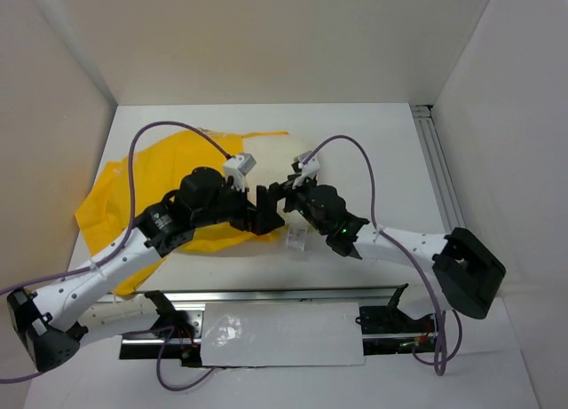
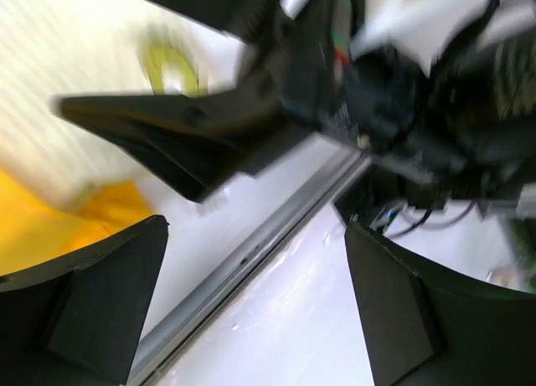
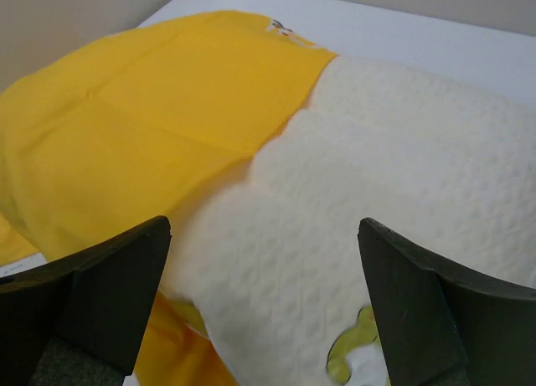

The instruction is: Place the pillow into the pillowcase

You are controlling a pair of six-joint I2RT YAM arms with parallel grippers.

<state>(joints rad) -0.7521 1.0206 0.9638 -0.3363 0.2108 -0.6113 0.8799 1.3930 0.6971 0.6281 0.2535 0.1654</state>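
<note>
Down at the bottom of the top view, the metal rail (image 1: 293,295) runs along the near edge of the table (image 1: 390,143), and both arms reach from there toward the middle. The left claw (image 1: 264,209) and right claw (image 1: 282,196) sit nose to nose at the centre of the frame, just beside each other. The left wrist view is blurred, but the fingers (image 2: 100,311) sit in the two lower corners, wide apart, nothing between them but table and rail. It's the same in the right wrist view: fingers (image 3: 435,311) spread wide, gripping nothing, above the pillow (image 3: 394,185). It is cream-white and quilted, filling the middle and right of that frame, with a bit of yellow emblem (image 3: 352,357) at the bottom edge. The pillowcase (image 3: 142,110), bright yellow, covers the pillow's left part and also peeks out beneath it at lower left, so the pillow is partly inside with its right end uncovered. From above, the yellow fabric spreads toward the upper left of the table, and a purple cable (image 1: 169,129) loops over it.
</note>
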